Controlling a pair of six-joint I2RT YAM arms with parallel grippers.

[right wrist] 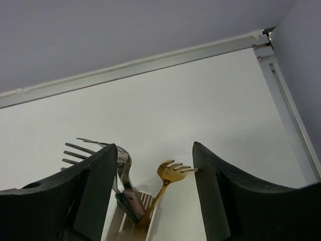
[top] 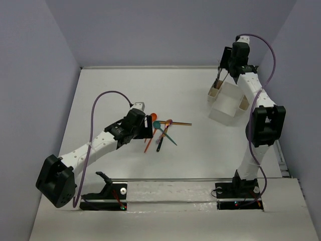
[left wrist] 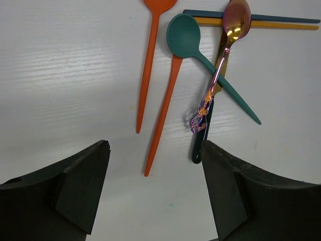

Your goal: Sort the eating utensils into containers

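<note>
Top view: left claw (top: 148, 126) sits low over the tabletop (top: 110, 95), spread, just beside the loose pile of utensils (top: 163, 131) at centre. Right claw (top: 219, 80) hangs over the tan cup (top: 214, 94) at one end of the white bin (top: 226, 105). Its opening cannot be told from here.

Left wrist view: jaws wide apart, pinching nothing. 7 pieces lie ahead:
- orange spoon (left wrist: 149, 70)
- orange handle (left wrist: 163, 113)
- teal spoon (left wrist: 183, 35)
- purple spoon (left wrist: 235, 20)
- black-handled knife (left wrist: 201, 143)
- dark blue stick (left wrist: 261, 17)
- gold stick (left wrist: 281, 24)

The purple spoon lies across the knife, and the teal spoon's bowl covers the top of the orange handle. Risk: closing on 1 handle catches its neighbour, so 2 kinds land in 1 container, or the extra piece drops midway. Thin handles lying flat on the tabletop may also slide out from between the fingers.

Right wrist view: jaws spread, nothing pinched. A gold fork (right wrist: 173, 171) and a silver fork (right wrist: 83, 148) stand tines-up between the fingers, seemingly in the cup. Risk: a crooked lift-off snags the tines and tips the forks or cup over
</note>
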